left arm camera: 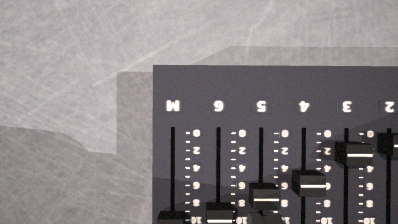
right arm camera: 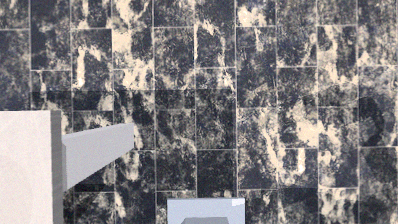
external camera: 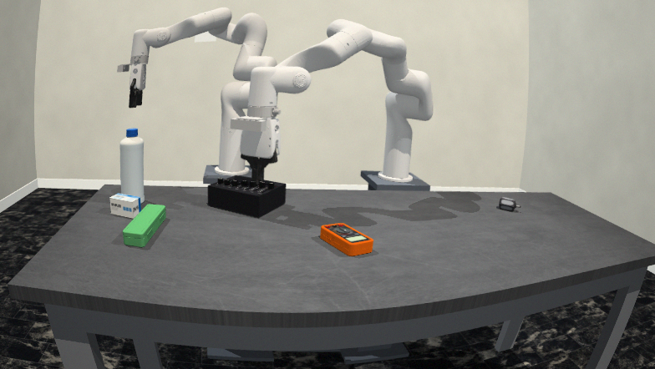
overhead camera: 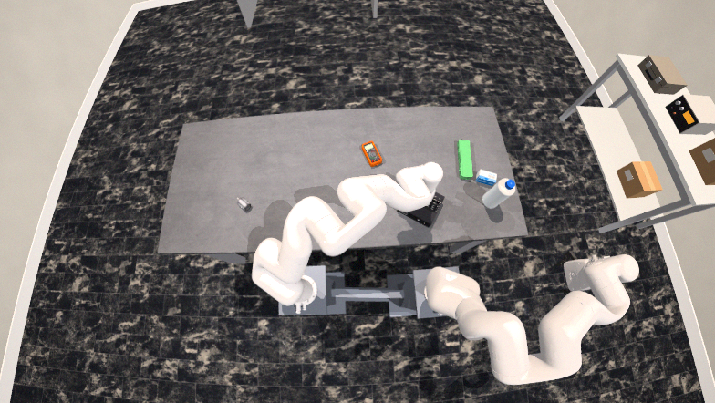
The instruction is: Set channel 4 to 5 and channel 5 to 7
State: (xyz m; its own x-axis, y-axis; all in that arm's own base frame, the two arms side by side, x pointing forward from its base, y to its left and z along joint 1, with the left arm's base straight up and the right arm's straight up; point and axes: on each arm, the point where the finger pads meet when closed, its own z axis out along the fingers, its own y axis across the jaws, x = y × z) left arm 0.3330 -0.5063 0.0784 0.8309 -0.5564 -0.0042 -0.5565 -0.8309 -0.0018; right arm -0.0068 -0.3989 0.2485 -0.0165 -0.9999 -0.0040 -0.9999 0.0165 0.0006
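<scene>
The black lighting desk (overhead camera: pixel 418 216) (external camera: pixel 234 202) (left arm camera: pixel 200 85) appears upside down in the left wrist view. There, the channel 4 fader (left arm camera: pixel 309 179) has its white line beside the 6 mark. The channel 5 fader (left arm camera: pixel 265 192) has its line between 6 and 8. The raised knobs make exact levels uncertain. My left gripper (external camera: pixel 258 181) (left arm camera: pixel 266 219) is shut and empty, its tips at the high-number side of the channel 5 fader, seemingly against it. My right gripper (external camera: pixel 135 105) is open and empty, high and away from the desk.
The channel 6 fader (left arm camera: pixel 220 211) and channel 3 fader (left arm camera: pixel 354 152) flank these channels. A white bottle (overhead camera: pixel 496 194) (external camera: pixel 132 167), small box (overhead camera: pixel 486 177) (external camera: pixel 124 205) and green case (overhead camera: pixel 465 159) (external camera: pixel 144 225) stand near the desk. An orange multimeter (overhead camera: pixel 371 153) (external camera: pixel 346 239) lies farther off.
</scene>
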